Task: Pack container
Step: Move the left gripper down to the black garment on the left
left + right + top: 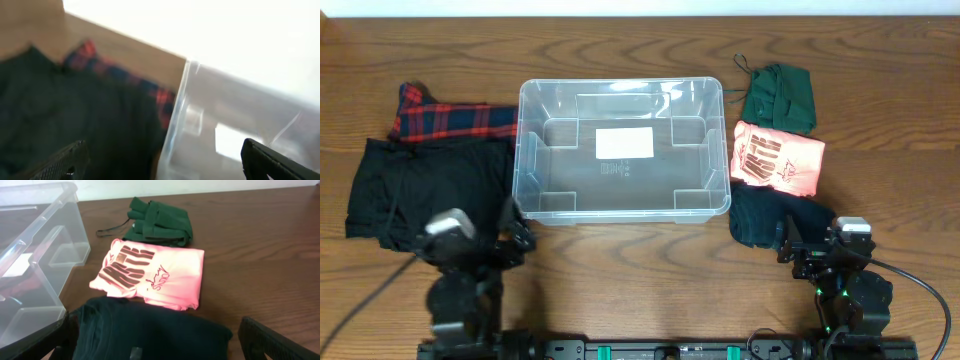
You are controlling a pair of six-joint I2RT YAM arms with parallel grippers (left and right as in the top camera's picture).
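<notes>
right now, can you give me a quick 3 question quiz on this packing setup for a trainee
1. True or false: the container already holds clothing.
2. Where does the plaid cloth lie? A) on the robot's left of the container B) on the robot's right of it C) inside it
3. How many folded garments lie on the table to the robot's right of the container?

Key: 1 false, it shows only a white label on its base. 2 A. 3 three: the green garment, the pink shirt and the dark garment.
</notes>
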